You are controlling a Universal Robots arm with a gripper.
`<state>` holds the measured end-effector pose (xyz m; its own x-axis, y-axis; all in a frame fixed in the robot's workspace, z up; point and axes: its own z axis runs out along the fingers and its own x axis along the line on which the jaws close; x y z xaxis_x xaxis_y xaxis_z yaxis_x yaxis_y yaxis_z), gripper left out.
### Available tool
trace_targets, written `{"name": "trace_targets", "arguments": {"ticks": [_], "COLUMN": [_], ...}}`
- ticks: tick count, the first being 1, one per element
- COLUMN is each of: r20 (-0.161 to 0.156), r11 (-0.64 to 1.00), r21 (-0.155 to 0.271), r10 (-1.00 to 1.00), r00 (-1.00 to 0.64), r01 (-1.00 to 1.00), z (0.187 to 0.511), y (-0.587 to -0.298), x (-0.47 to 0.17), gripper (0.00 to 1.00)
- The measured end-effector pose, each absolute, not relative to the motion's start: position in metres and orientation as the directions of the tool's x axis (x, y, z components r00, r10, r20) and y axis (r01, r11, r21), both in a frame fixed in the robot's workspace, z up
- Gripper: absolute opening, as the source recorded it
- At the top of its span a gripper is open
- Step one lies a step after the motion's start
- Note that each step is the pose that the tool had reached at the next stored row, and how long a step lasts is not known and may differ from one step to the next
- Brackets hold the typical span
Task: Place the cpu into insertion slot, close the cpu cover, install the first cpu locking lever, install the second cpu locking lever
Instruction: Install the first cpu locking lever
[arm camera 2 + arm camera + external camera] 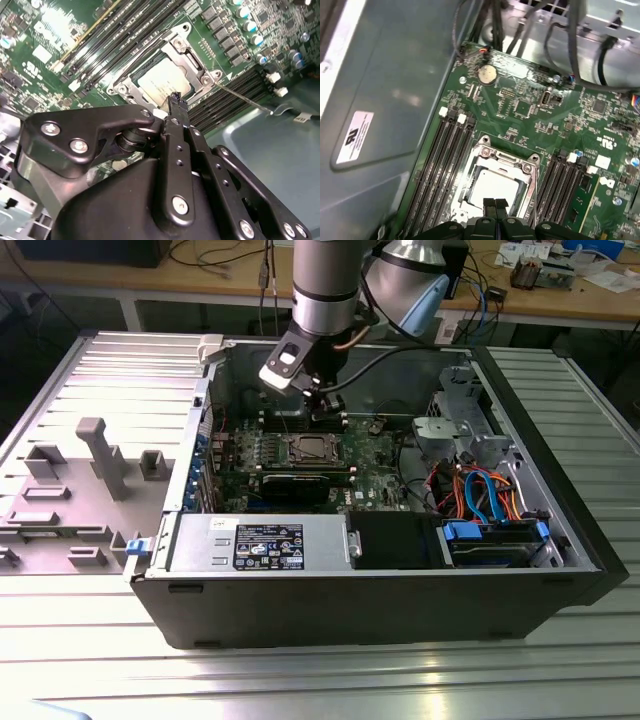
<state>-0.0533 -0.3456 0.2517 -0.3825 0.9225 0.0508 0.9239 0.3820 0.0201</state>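
The cpu (492, 189), a silver-grey square, lies in the insertion slot (308, 449) on the green board. Lying flat around it is the cpu cover (506, 161), a metal frame with the chip showing through its window. A thin locking lever (242, 96) of wire sticks out from the socket's corner over the memory slots. My gripper (495, 203) hovers just above the socket's edge with its two fingertips pressed together and nothing between them. The second wrist view shows the same shut fingertips (174, 98) over the cpu (162, 82). In the exterior view the gripper (325, 400) hangs behind the socket.
Long black memory slots (437, 165) flank the socket on both sides. The case's grey wall (385, 90) rises close by. A power supply (260, 542) and a drive cage with coloured cables (480, 490) fill the case's front and the exterior view's right.
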Motion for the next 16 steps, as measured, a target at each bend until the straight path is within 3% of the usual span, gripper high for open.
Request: {"name": "trace_targets", "arguments": {"ticks": [16], "r20": [0.051], "r11": [0.621], "r21": [0.02], "r10": [0.782], "r00": [-0.621], "r01": [0.784], "z": [0.2517], "y": [-0.3456], "x": [-0.0533], "gripper": [0.11]}}
